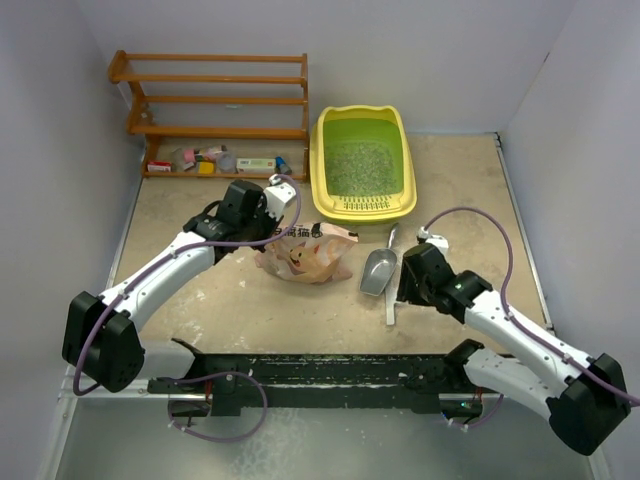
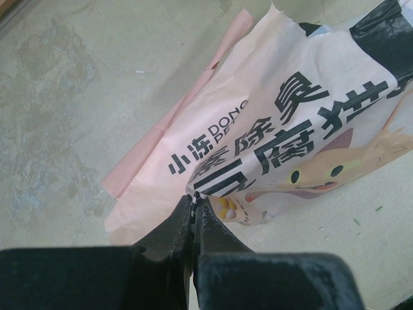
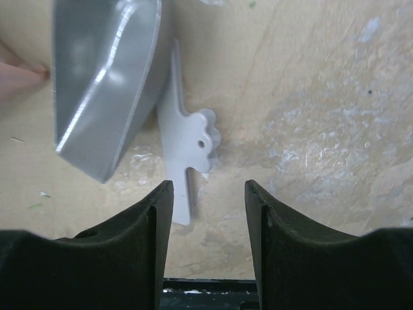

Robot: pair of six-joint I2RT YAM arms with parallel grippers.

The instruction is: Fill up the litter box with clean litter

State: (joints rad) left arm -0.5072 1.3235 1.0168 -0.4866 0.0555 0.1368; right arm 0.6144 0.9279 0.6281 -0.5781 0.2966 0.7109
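Observation:
The yellow litter box [image 1: 362,207] stands at the back of the table, with pale clean litter [image 1: 358,166] spread in its green basin. A crinkled pink printed bag [image 1: 310,256] lies in front of it. My left gripper [image 1: 278,233] is shut on the bag's [image 2: 277,129] folded edge, the paper pinched between my left gripper's [image 2: 193,208] tips. The grey scoop [image 1: 378,272] lies on the table right of the bag. My right gripper [image 3: 208,194] stands open just right of the flat white tool under the scoop, with nothing between its fingers.
A wooden shelf rack [image 1: 215,100] stands at the back left, with small items [image 1: 215,160] at its bottom. Grey walls close in the table on the left, right and back. The black base rail [image 1: 330,375] runs along the near edge.

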